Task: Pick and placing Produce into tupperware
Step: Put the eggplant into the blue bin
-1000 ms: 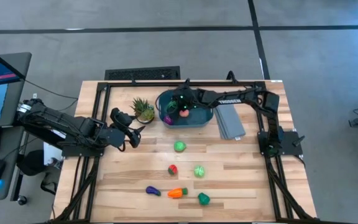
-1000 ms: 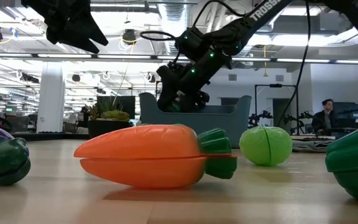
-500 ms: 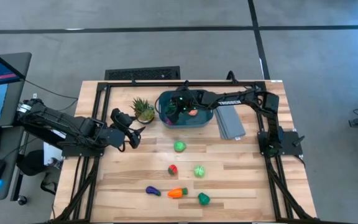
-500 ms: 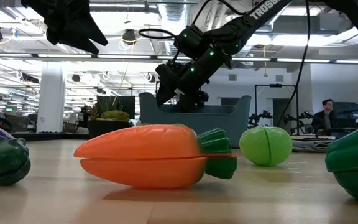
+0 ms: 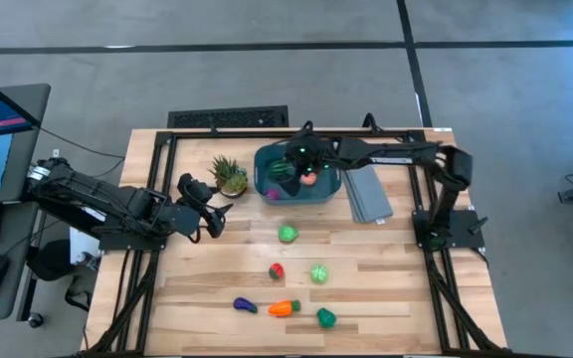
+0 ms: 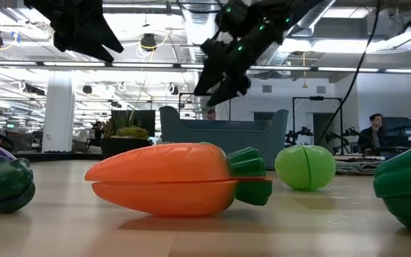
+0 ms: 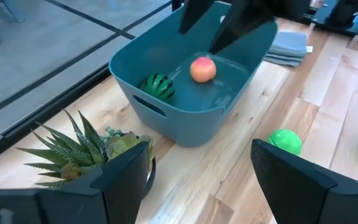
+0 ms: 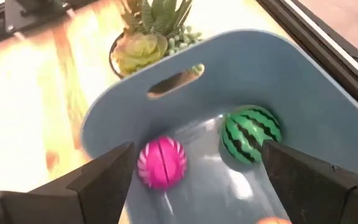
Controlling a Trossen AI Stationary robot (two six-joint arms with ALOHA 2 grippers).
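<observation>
The teal tupperware (image 5: 297, 175) stands at the table's far middle. On its floor lie a striped watermelon (image 8: 251, 134), a magenta piece (image 8: 161, 163) and a pink peach (image 7: 203, 69). My right gripper (image 6: 217, 87) hangs open above the tub, touching nothing. More produce rests on the table nearer the front: a green ball (image 5: 286, 235), a strawberry (image 5: 277, 270), a pale green ball (image 5: 318, 272), an eggplant (image 5: 245, 305), a carrot (image 5: 284, 308) and a dark green piece (image 5: 325, 317). My left gripper (image 5: 215, 217) waits open, raised over the table's left side.
A spiky potted plant (image 5: 229, 175) stands just left of the tub, and a stack of folded grey cloths lies at the tub's right. Black frame rails run along the table's edges. A person (image 6: 373, 133) sits far off in the room behind.
My right gripper has risen out of the tub and drawn back a little toward the table's right edge. The peach that was at its fingers now lies free on the tub's floor.
</observation>
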